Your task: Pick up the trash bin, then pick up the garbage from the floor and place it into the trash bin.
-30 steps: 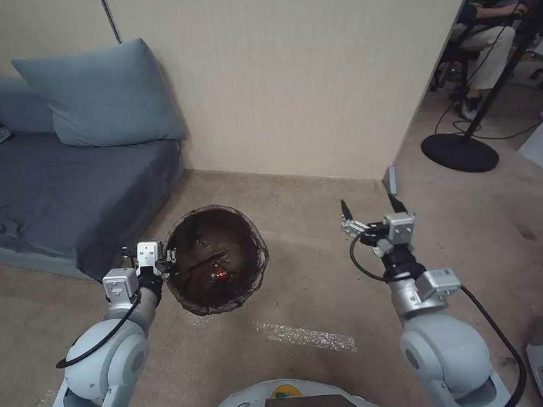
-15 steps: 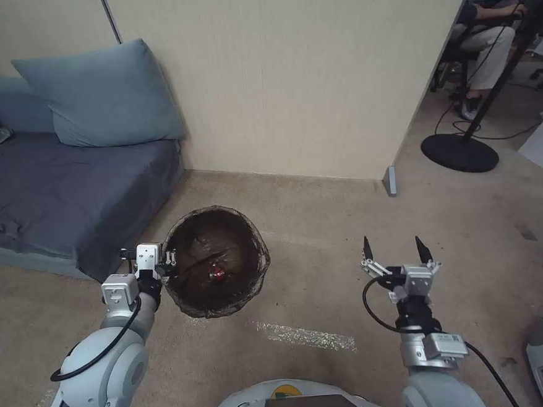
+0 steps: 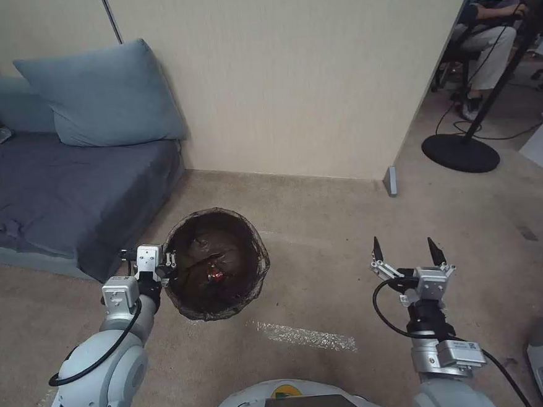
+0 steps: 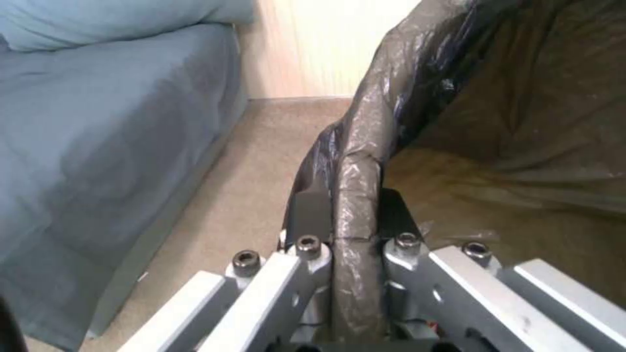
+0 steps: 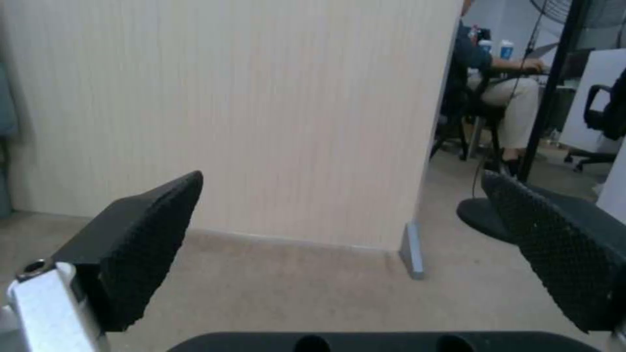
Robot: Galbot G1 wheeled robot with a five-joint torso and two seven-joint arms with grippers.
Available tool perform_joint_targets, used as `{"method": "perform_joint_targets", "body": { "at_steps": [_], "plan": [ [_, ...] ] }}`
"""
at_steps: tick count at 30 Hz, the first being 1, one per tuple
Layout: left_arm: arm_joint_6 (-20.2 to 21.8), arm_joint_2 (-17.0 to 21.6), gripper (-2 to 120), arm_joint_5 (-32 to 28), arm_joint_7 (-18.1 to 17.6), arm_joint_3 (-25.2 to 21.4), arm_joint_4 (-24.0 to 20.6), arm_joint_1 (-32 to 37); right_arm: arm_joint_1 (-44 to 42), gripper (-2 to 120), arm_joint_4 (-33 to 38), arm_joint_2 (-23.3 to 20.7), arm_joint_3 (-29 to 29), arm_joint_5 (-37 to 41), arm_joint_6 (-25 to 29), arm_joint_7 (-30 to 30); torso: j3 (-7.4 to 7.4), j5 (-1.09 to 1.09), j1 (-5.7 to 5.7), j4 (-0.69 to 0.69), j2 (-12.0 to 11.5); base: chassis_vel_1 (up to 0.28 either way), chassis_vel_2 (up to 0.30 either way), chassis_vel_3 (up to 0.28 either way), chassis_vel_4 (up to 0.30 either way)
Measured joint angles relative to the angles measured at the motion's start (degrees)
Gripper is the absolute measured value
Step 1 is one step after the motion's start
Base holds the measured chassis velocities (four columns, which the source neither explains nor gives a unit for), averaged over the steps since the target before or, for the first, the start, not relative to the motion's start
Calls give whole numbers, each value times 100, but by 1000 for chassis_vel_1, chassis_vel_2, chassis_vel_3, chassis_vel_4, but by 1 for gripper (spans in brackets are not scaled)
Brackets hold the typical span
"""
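Holding the bin [image 3: 217, 263] by its rim, the left gripper [image 3: 170, 264] is clamped; the right gripper [image 3: 408, 251] hangs wide open, empty. Next, I think: find garbage on the floor [image 3: 323, 237].

Left arm: extended forward and low; left tool [image 3: 169, 263] clamped on the trash bin [image 3: 252, 279] rim, one finger inside, one outside. Right arm: raised forward; right tool [image 3: 408, 254] empty, fingers [image 5: 140, 244] spread wide, pointing ahead.

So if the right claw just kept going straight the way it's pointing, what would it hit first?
Nothing close. The open right claw points over bare floor toward the cream partition wall, near its end post. That wall looks first, though depth is uncertain.
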Motion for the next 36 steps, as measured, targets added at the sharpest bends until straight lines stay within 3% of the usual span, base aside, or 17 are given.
{"method": "perform_joint_targets", "body": {
  "at_steps": [11, 36],
  "plan": [
    [2, -38, 3, 64, 65, -53, -6, 54, 8, 100, 198, -60, 274, 237, -208, -363, 0, 0, 0, 0, 0, 0, 0, 0, 0],
    [-19, -133, 3, 168, 167, -12, -17, 131, 88, 100, 150, -72, 190, 305, -415, -306, 0, 0, 0, 0, 0, 70, 65, 68, 65]
  ]
}}
